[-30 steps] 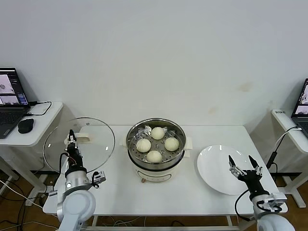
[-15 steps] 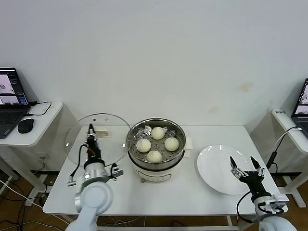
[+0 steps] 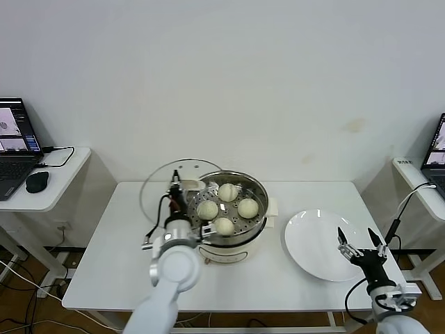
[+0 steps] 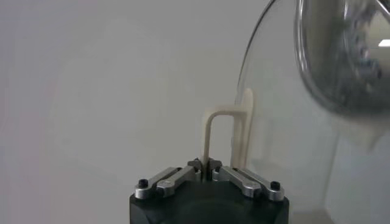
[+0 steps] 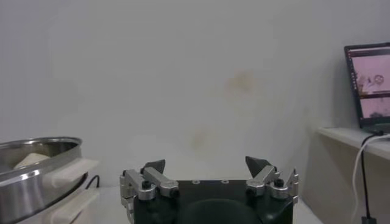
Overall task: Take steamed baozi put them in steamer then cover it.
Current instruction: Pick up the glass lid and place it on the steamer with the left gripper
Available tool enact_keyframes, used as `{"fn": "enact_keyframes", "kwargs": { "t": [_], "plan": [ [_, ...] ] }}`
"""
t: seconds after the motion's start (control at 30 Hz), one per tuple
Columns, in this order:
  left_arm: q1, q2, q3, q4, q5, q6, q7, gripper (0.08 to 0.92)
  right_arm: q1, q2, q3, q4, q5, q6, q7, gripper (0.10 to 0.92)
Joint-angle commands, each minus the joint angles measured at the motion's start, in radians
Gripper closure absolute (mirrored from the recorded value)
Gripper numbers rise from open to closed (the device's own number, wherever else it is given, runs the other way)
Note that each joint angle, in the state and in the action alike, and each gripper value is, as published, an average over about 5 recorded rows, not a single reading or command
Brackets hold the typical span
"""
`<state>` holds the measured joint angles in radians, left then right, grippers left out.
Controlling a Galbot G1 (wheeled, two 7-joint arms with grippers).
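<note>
My left tool [image 3: 176,182] pinches lid [image 3: 161,189] handle, lid held upright beside pot [image 3: 226,210]. Four buns [image 3: 222,225] inside. Right tool [image 3: 361,244] open over plate [image 3: 313,243]. Lid may bump pot rim, slip, sit crooked.

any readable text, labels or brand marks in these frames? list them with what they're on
None readable.
Left laptop: screen lit, content too small to read.
Right laptop: pink window with figures, too blurred to read.
Steamer, lid, plate: no marks visible.
</note>
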<state>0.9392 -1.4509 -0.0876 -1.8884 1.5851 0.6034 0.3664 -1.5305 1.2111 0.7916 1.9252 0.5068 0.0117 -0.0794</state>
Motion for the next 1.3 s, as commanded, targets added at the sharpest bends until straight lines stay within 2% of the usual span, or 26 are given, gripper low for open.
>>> {"fn": "enact_keyframes", "kwargs": {
  "t": [0.03,0.43,0.57,1.3],
  "plan": [
    [-0.089,-0.072,0.130,0.076,-0.035,0.002,0.052,0.866,0.002,0.012,0.003,-0.004,-0.009,-0.001,-0.001,0.202],
    [-0.112,-0.145,0.140,0.185,-0.045,0.002,0.008,0.866,-0.004,0.009,0.011,-0.006,-0.015,0.002,-0.003,0.202],
    [-0.111,-0.148,0.131,0.223,-0.044,0.002,-0.021,0.866,-0.001,0.008,0.011,-0.009,-0.015,0.002,-0.003,0.203],
    [-0.092,-0.149,0.108,0.260,-0.047,0.000,-0.059,0.866,0.001,0.009,0.008,-0.019,-0.019,0.007,-0.007,0.203]
  ]
}}
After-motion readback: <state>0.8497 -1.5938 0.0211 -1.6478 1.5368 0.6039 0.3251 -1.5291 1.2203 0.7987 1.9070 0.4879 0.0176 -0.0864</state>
